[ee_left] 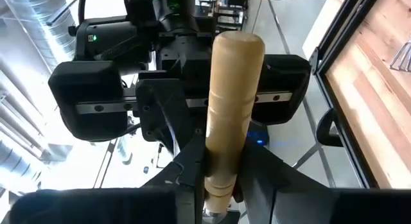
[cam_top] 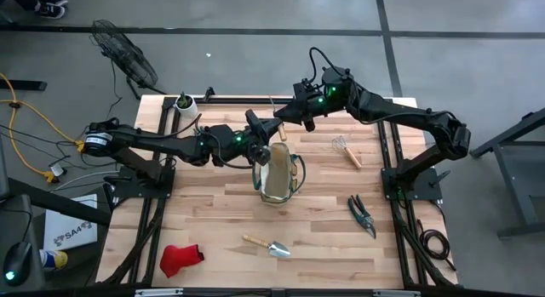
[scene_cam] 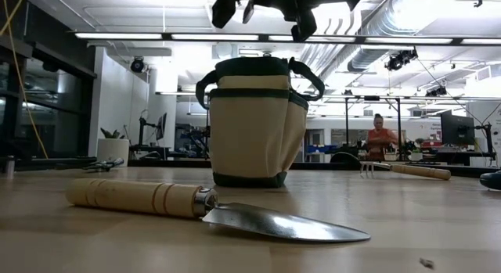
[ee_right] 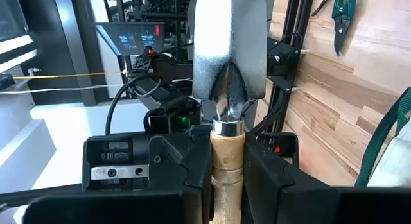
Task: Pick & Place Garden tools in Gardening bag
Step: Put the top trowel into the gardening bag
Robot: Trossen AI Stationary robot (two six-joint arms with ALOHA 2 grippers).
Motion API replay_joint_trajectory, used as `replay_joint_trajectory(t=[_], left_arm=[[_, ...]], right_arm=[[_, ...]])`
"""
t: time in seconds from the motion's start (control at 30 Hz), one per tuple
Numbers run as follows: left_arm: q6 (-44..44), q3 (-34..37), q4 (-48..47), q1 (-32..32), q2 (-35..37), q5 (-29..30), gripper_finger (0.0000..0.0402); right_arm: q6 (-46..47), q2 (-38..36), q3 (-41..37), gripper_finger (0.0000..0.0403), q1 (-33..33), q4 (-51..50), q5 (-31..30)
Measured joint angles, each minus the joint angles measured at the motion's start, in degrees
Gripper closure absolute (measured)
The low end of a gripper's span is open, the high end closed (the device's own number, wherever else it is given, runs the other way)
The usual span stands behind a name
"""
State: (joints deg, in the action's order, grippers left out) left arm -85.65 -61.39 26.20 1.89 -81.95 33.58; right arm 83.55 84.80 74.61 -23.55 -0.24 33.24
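- Gardening bag (cam_top: 277, 174): tan canvas tote with dark green trim, standing upright near the middle of the table (cam_top: 221, 216). The mouth faces up; what it already contains cannot be made out in any view.
- Wood-handled trowel (ee_right: 225, 89): held in the air above the bag's far edge, between the two arms. It appears close to being placed, though not yet inside.
- Right claw (ee_right: 226, 166): pinches the handle just below the blade's metal collar.
- Left claw (ee_left: 221, 169): fingers pressed against the same wooden handle near its collar end, so both arms grip one tool.
- Still lying on the table, well apart from the bag: a second trowel (cam_top: 266, 244), a red glove (cam_top: 179, 258), green-handled shears (cam_top: 362, 214), and a wood-handled fork (cam_top: 347, 150).
- Judgement: most of the task remains, with four tools in view still to be collected.
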Motion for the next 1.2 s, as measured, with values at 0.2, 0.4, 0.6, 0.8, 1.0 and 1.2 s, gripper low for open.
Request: replay_joint_trajectory(t=[0.2,0.4,0.6,0.8,1.0,1.2], left_arm=[[0.1,0.0,-0.1,0.0,0.0,0.3,0.0340],[0.5,0.0,-0.1,0.0,0.0,0.5,0.0340],[0.6,0.0,-0.2,0.0,0.0,2.0,0.0340],[0.7,0.1,0.9,0.0,0.0,3.2,0.0340],[9.1,0.1,0.8,0.0,0.5,3.7,0.0340],[23.1,0.1,0.6,0.0,2.7,3.0,0.0340]], right_arm=[[-0.9,0.0,0.0,0.0345,0.0,0.0,-0.2],[-4.5,0.0,0.0,0.0314,-0.1,0.1,-0.2],[-7.5,0.0,0.0,0.0280,-0.5,0.4,-1.3],[-11.6,0.0,0.0,0.0254,-3.5,0.3,-0.7],[-22.2,0.0,0.0,0.0246,-10.5,0.1,9.7],[-29.1,-1.0,0.0,0.0246,-16.9,0.1,20.2]])
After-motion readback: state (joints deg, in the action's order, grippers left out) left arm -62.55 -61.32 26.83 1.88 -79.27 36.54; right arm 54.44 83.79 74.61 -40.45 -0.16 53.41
